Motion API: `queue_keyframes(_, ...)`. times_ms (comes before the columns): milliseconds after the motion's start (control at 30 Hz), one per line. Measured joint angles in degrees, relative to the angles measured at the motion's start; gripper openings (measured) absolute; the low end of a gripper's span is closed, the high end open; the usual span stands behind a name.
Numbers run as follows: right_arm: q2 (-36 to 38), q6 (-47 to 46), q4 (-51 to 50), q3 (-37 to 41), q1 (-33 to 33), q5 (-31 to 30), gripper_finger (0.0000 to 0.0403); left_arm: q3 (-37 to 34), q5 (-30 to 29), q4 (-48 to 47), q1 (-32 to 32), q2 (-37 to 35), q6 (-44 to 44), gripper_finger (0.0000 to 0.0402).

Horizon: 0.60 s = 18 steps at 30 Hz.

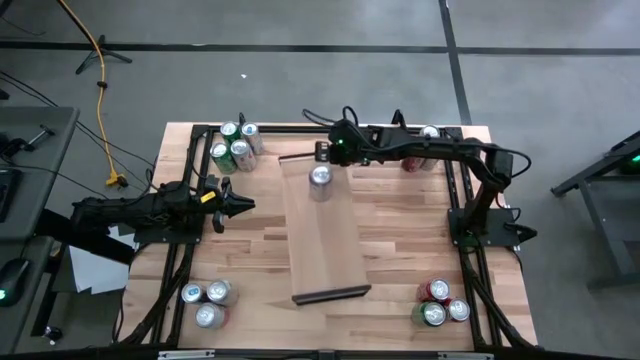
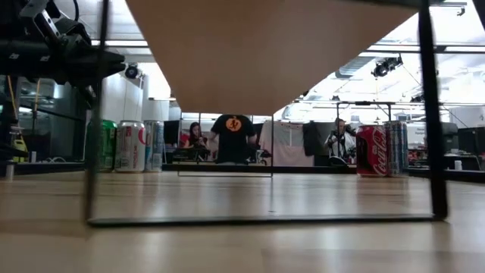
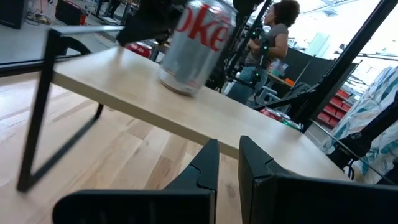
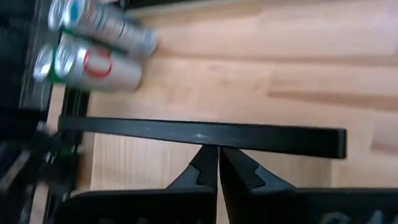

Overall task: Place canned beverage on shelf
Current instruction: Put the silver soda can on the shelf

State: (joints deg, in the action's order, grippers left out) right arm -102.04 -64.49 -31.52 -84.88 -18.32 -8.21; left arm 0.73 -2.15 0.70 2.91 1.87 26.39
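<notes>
The shelf (image 1: pixel 325 240), a long pale board with a dark lip at each short end, stands on thin dark legs mid-table; the low view shows its underside (image 2: pixel 265 53). A silver Diet Coke can (image 1: pixel 320 178) stands upright on its base near the shelf's far end, and shows in the left wrist view (image 3: pixel 193 43). My right gripper (image 1: pixel 322 152) is shut, just beyond the can, holding the shelf's far lip (image 4: pixel 199 137). My left gripper (image 1: pixel 248 205) is shut and empty, left of the shelf, pointing at it (image 3: pixel 229 158).
Groups of cans stand at the table's far left (image 1: pixel 235 145), near left (image 1: pixel 208 298) and near right (image 1: pixel 438 305), and a red can stands at the far right (image 1: pixel 418 160). A dark frame rims the tabletop. People are in the room behind (image 2: pixel 233 136).
</notes>
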Motion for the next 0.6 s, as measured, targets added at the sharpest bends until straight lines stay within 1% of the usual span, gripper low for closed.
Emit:
queue_keyframes(200, 0.0, -0.1, 0.1, 0.0, -2.9, -3.8, 0.0000, 0.0, 0.0, 0.0, 0.0, 0.0, 0.0, 0.0001)
queue_keyframes(500, 0.1, -1.7, -1.2, 0.0, -5.3, -6.3, 0.0000, 0.0, 0.0, 0.0, 0.0, 0.0, 0.0, 0.0001)
queue_keyframes(600, 0.6, -0.9, -1.1, 0.0, -5.8, -5.4, 0.0000, 0.0, 0.0, 0.0, 0.0, 0.0, 0.0, 0.0001)
